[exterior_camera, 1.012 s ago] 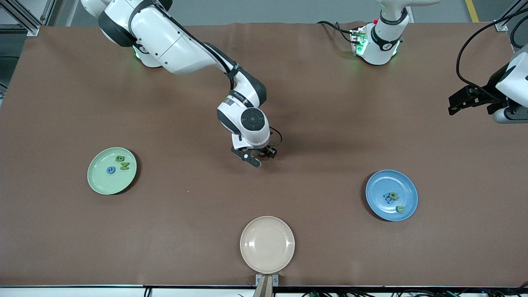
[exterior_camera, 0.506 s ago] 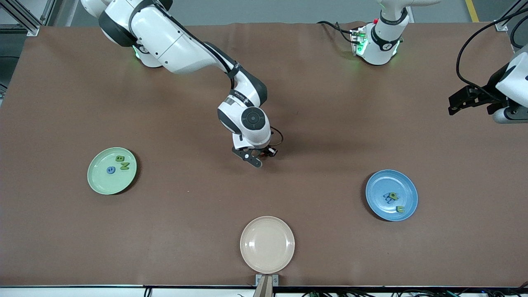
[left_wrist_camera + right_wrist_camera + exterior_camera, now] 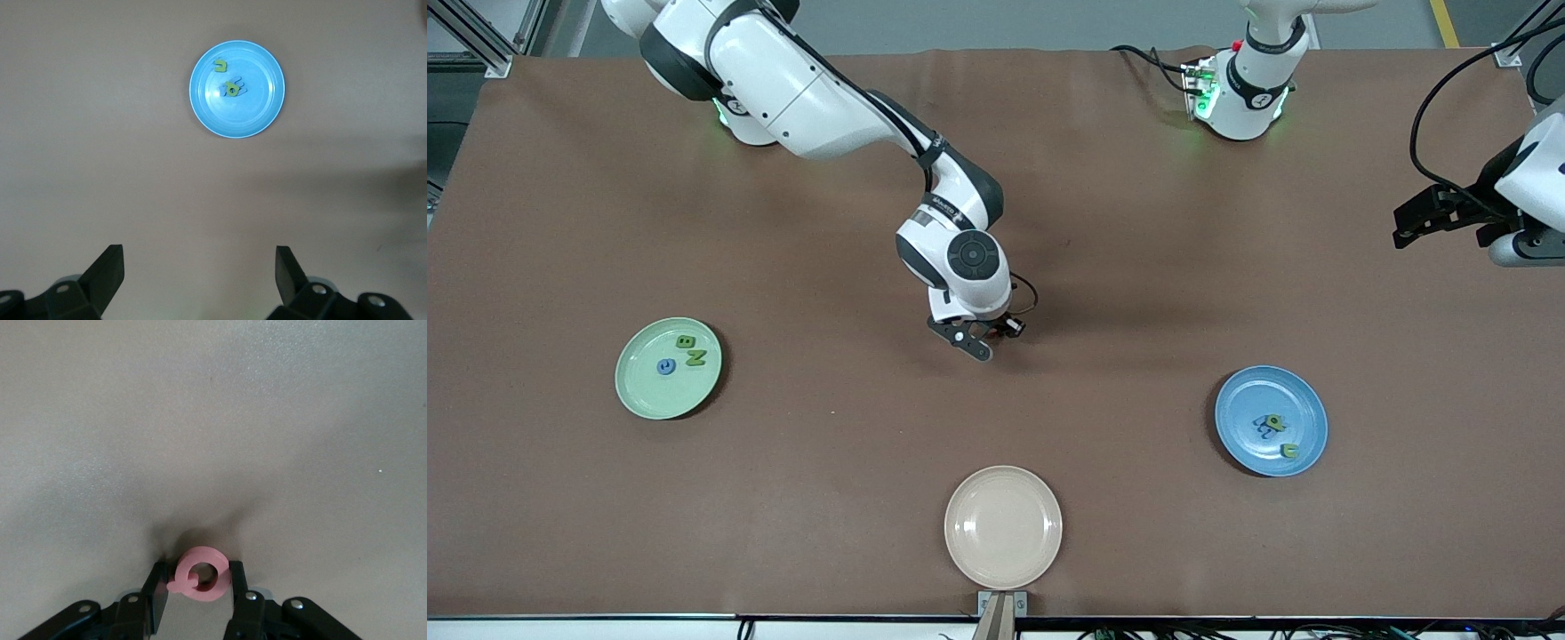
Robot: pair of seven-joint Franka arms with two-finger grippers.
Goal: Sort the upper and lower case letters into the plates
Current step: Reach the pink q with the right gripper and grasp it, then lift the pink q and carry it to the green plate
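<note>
a: so, where is the right claw point(image 3: 198, 590)?

b: low over the middle of the brown tabletop point(image 3: 1103, 267), between the two sorting plates. its fingers point(image 3: 155, 595) are clenched on a pink letter point(image 3: 200, 573), a ring shape with a small tail, one finger on each side. the letter sits at tabletop level; i cannot tell whether it is touching the surface.

a: and the left claw point(image 3: 200, 277)?

b: released, its fingers wide apart with nothing between them. it waits up in the air at the left arm's end of the tabletop, looking down on the blue plate point(image 3: 260, 117).

a: what is in that blue plate?

b: a few small letters, two green point(image 3: 1288, 451) and some blue, bunched near its centre. the plate point(image 3: 1307, 396) lies toward the left arm's end.

a: the green plate point(image 3: 640, 400)?

b: toward the right arm's end, about as far from the front camera as the blue one. it holds a blue round letter point(image 3: 665, 366) and two green ones point(image 3: 695, 358), lying close together.

a: anything else?

b: a beige plate point(image 3: 1003, 529) near the edge closest to the front camera, midway between the other two, with nothing in it.
</note>
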